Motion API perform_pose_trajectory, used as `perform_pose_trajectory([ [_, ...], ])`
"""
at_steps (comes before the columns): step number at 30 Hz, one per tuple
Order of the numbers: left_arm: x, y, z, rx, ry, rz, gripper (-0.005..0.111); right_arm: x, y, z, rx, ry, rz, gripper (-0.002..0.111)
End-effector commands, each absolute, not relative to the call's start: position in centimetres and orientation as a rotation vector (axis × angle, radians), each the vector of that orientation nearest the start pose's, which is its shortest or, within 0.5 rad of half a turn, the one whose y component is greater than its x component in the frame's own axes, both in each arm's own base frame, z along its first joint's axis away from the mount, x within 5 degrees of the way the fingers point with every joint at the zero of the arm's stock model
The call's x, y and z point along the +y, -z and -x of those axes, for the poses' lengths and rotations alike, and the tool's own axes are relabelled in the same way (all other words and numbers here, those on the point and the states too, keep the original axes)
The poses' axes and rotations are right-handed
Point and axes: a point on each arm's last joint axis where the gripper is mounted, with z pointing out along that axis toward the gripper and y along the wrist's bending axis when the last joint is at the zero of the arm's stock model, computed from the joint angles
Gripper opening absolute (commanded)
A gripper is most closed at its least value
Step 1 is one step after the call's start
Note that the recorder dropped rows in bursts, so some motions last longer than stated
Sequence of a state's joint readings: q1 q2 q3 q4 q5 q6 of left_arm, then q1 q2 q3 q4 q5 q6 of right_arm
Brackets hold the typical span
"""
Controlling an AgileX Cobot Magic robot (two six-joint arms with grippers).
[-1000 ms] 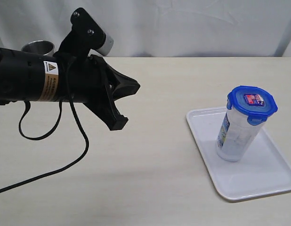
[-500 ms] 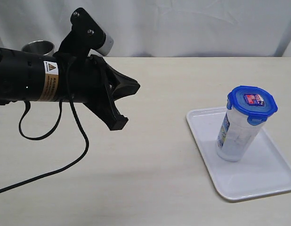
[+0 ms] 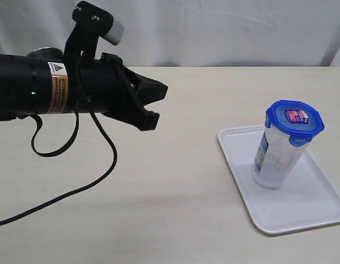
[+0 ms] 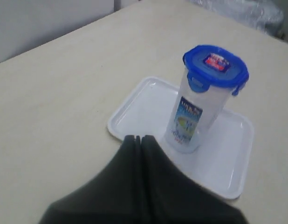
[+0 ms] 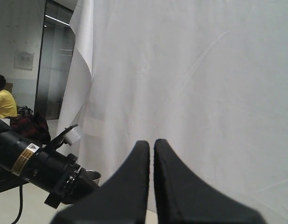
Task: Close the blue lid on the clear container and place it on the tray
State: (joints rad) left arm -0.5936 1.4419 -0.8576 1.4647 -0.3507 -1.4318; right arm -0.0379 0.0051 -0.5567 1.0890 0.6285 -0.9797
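Observation:
The clear container (image 3: 279, 159) stands upright on the white tray (image 3: 294, 217) at the right, with the blue lid (image 3: 294, 121) seated on its rim. My left gripper (image 3: 158, 107) hovers above the table left of centre, shut and empty, well apart from the tray. In the left wrist view its shut fingertips (image 4: 139, 138) point toward the container (image 4: 197, 114), the lid (image 4: 216, 65) and the tray (image 4: 130, 116). My right gripper (image 5: 152, 142) is shut on nothing and faces a white curtain; the exterior view does not show it.
A steel cup (image 3: 40, 54) stands at the back left, mostly hidden behind the left arm. A black cable (image 3: 76, 192) loops from that arm down over the table. The right wrist view shows the left arm (image 5: 37, 165) in front of the curtain.
The left arm has rolled about its axis and shifted slightly up and right. The container, lid and tray have not moved.

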Motion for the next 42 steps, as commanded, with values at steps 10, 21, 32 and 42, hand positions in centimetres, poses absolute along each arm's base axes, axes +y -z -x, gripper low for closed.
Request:
perform_pose_trajectory([
  [10, -22.6, -24.4, -19.7, 1.537, 0.332, -1.217, 0.0, 4.8, -35.3, 1.9, 1.239, -0.327, 0.435, 0.004],
  [21, -24.6, -25.5, -16.4, 1.343, 0.323, -1.312, 0.0, 4.8, -35.3, 1.9, 1.239, -0.327, 0.435, 0.004],
  [32, -20.0, -29.2, -14.5, 1.47, 0.344, -1.223, 0.0, 4.8, -35.3, 1.9, 1.239, -0.327, 0.435, 0.004],
  [42, -15.8, -28.9, -11.5, 1.434, 0.364, -1.176, 0.0, 4.8, -35.3, 1.9, 1.239, -0.327, 0.435, 0.004],
])
